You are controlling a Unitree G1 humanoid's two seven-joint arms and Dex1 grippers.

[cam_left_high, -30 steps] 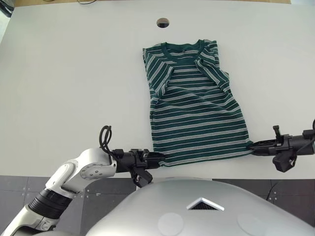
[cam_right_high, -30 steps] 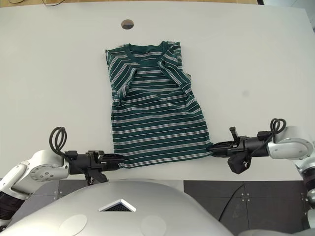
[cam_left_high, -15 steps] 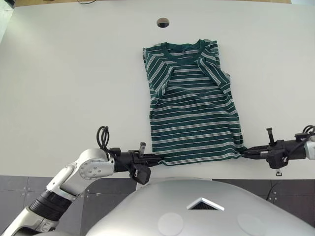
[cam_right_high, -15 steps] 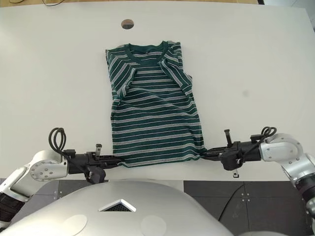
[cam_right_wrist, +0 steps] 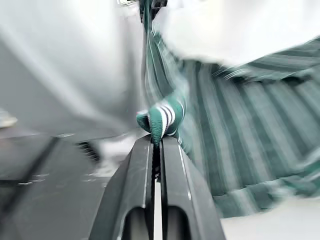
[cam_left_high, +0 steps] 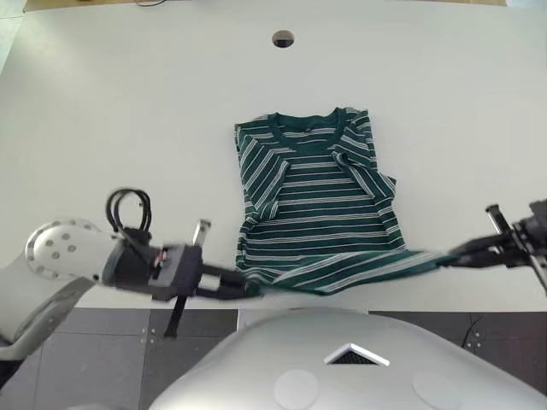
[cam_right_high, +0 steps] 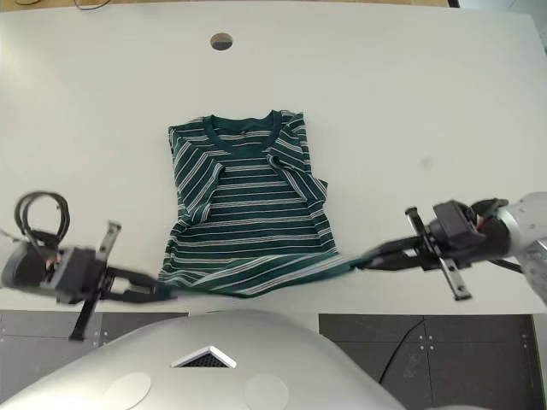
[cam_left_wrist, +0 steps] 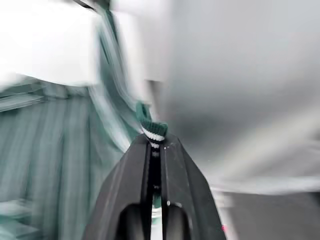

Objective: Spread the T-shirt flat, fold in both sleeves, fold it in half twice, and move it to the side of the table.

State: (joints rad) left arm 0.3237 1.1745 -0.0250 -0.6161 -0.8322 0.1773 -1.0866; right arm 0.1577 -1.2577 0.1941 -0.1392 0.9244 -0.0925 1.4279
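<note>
T-shirt (cam_left_high: 316, 196), half-fold 1
left gripper (cam_left_high: 248, 289), right gripper (cam_left_high: 444, 260) pinch hem (cam_left_high: 342, 275) at near edge of tabletop (cam_left_high: 128, 128); next, carry it to collar (cam_left_high: 303, 130)

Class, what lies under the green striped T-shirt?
The white table lies under the green striped T-shirt; the left gripper and right gripper pinch its near hem. The surface beneath is bare.

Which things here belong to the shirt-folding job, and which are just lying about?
In the job:
T-shirt
left gripper and right gripper, each shut on a bottom corner
table

Lying about:
round grommet in the table's far part
</note>
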